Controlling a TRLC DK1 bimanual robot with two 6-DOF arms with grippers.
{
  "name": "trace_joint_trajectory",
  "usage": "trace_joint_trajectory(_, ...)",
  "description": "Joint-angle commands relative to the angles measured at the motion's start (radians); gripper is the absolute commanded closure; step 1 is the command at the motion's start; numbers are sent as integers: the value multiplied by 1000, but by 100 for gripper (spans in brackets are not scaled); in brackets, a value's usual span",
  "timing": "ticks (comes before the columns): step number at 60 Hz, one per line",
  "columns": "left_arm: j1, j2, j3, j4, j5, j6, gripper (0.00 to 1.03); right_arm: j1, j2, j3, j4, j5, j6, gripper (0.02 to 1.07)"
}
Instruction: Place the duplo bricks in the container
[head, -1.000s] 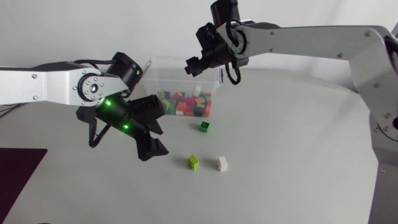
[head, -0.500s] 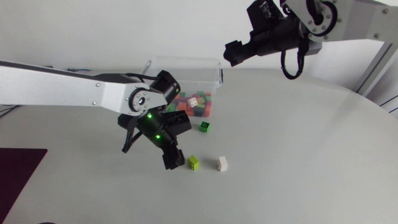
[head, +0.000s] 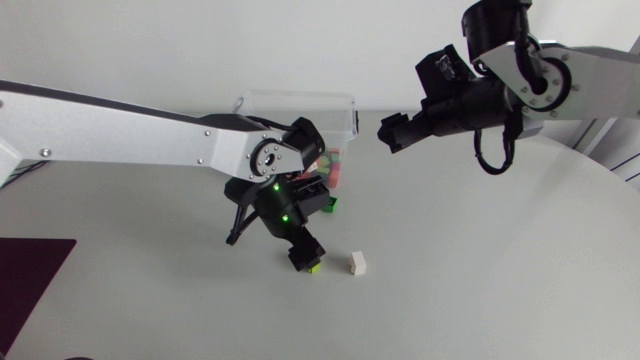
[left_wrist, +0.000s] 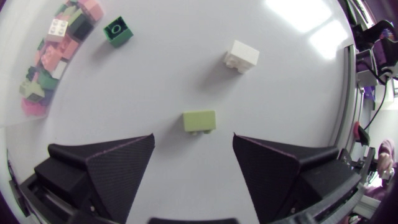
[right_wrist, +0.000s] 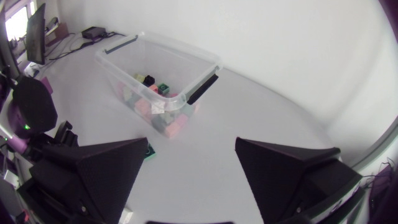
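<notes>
Head view: left pincer (head: 303, 256) hangs low at frame centre, just left of a white brick (head: 358, 263). The right pincer (head: 393, 131) is raised at upper right, near the container (head: 300, 97).
Left wrist view: its fingers are spread, and a lime brick (left_wrist: 199, 121) lies untouched on the surface between them.
Right wrist view: its fingers are apart and hold nothing.

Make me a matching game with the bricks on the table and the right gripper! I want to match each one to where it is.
Things:
1. lime brick
2. white brick
3. green brick
4. right gripper

Places:
A. close beside the container
B. up in the air, open and empty
C. just ahead of the open left gripper
D. alone on the table, past the lime brick

Pairs: 1-C, 2-D, 3-A, 4-B
</notes>
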Motion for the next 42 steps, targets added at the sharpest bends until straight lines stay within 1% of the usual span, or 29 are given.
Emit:
trace_joint_trajectory(1,-20,52,29,-16,-19,-50,18,-2,-40,-66,0,5,7,6)
trace_joint_trajectory(5,-32,72,33,-14,-21,-64,21,-2,-57,-95,1,5,5,6)
trace_joint_trajectory(9,-38,93,33,-5,-41,-76,21,1,-75,-125,1,5,2,6)
trace_joint_trajectory(17,-35,121,36,17,-50,-90,21,24,-109,-174,0,8,-2,6)
trace_joint_trajectory(24,-35,134,42,29,-51,-102,21,62,-137,-212,-5,34,-1,6)
trace_joint_trajectory(28,-37,144,46,30,-51,-102,30,81,-143,-226,-20,46,4,7)
trace_joint_trajectory(32,-40,144,46,33,-51,-108,32,104,-152,-241,-37,63,7,7)
trace_joint_trajectory(36,-40,145,46,40,-51,-111,37,125,-154,-253,-60,77,7,7)
trace_joint_trajectory(42,-40,154,49,44,-51,-120,50,148,-154,-273,-86,98,8,7)
